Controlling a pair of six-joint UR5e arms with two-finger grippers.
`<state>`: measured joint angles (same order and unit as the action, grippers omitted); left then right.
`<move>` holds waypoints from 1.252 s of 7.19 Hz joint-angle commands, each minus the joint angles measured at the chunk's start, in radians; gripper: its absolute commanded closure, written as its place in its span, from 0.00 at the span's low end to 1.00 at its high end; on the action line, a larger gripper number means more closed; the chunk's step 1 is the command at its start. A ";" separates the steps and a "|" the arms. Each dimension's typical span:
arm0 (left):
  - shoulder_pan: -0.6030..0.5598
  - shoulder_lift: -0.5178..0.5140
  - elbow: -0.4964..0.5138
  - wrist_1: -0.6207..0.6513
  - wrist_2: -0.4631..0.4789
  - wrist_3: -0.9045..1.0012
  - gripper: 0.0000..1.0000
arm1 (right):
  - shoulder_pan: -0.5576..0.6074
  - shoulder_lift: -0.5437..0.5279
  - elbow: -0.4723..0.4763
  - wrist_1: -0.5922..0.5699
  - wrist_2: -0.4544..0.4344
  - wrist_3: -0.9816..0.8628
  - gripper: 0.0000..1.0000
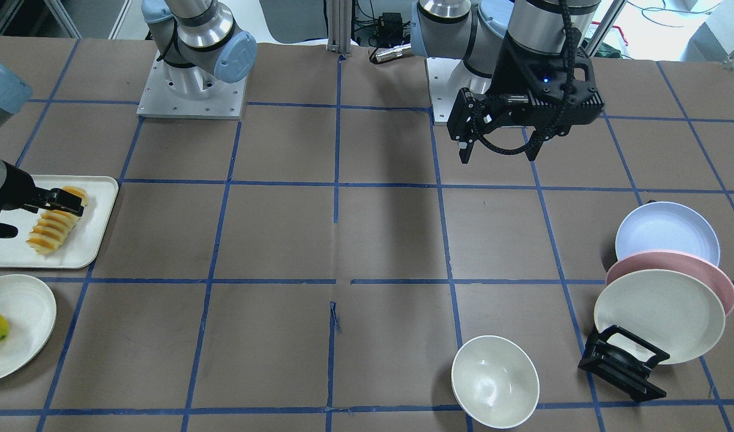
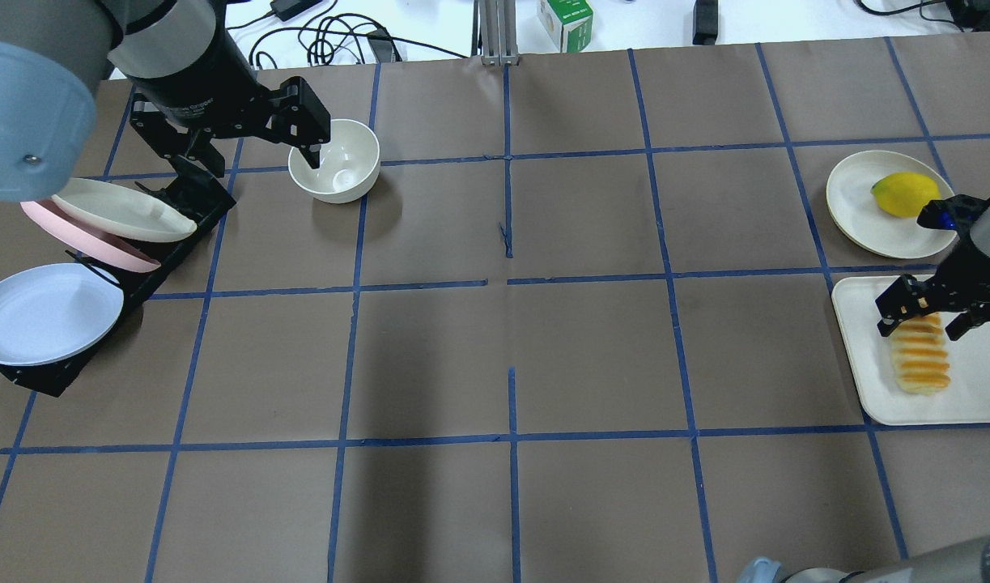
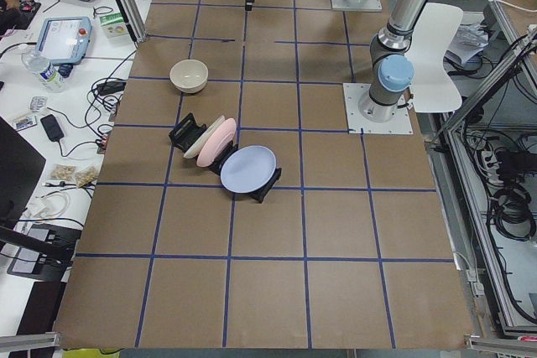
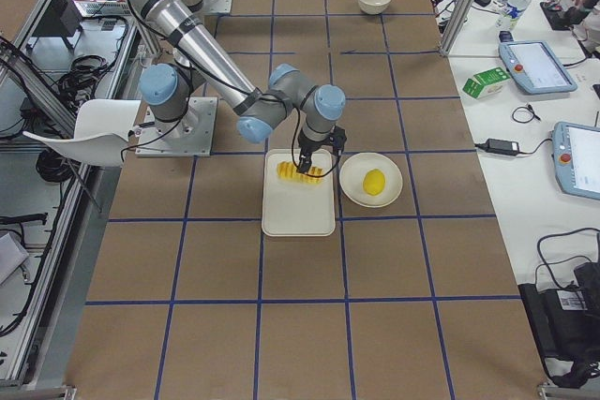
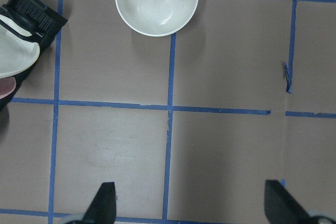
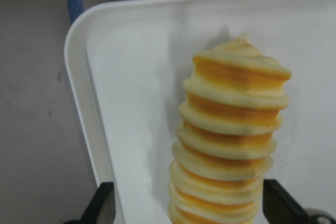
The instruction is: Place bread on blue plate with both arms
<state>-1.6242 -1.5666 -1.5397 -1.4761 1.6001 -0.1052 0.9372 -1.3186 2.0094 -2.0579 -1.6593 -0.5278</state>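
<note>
The bread (image 2: 919, 363), a ridged pale yellow loaf with orange tops, lies on a white tray (image 2: 980, 389) at the table's right. My right gripper (image 2: 924, 314) is open and low over the loaf's far end. In the right wrist view the bread (image 6: 231, 129) lies between the two fingertips, which stand apart from it. The blue plate (image 2: 45, 312) leans in a black rack at the far left. It also shows in the front view (image 1: 667, 231). My left gripper (image 1: 499, 153) is open and empty, raised above the table near the rack.
A pink plate (image 1: 703, 270) and a cream plate (image 1: 658, 315) lean in the same black rack (image 1: 622, 363). A cream bowl (image 2: 335, 160) stands beside the rack. A yellow fruit (image 2: 903, 194) lies on a cream plate (image 2: 855, 194) beyond the tray.
</note>
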 commanded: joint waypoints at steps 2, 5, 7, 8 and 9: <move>0.175 0.002 -0.008 -0.003 0.067 0.166 0.00 | -0.015 0.079 0.014 -0.143 -0.004 -0.055 0.00; 0.404 0.016 -0.016 -0.033 0.136 0.322 0.00 | -0.043 0.084 0.008 -0.143 0.013 -0.052 0.00; 0.656 -0.025 -0.005 -0.026 0.166 0.318 0.00 | -0.043 0.085 0.012 -0.140 0.015 -0.060 0.00; 0.767 -0.061 -0.025 -0.014 0.158 0.315 0.00 | -0.043 0.084 0.006 -0.139 0.013 -0.060 0.00; 0.788 -0.114 -0.036 0.050 0.162 0.317 0.00 | -0.043 0.081 0.005 -0.139 0.015 -0.063 0.21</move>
<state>-0.9126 -1.6243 -1.5620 -1.4773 1.7601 0.2121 0.8944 -1.2351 2.0168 -2.1974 -1.6453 -0.5879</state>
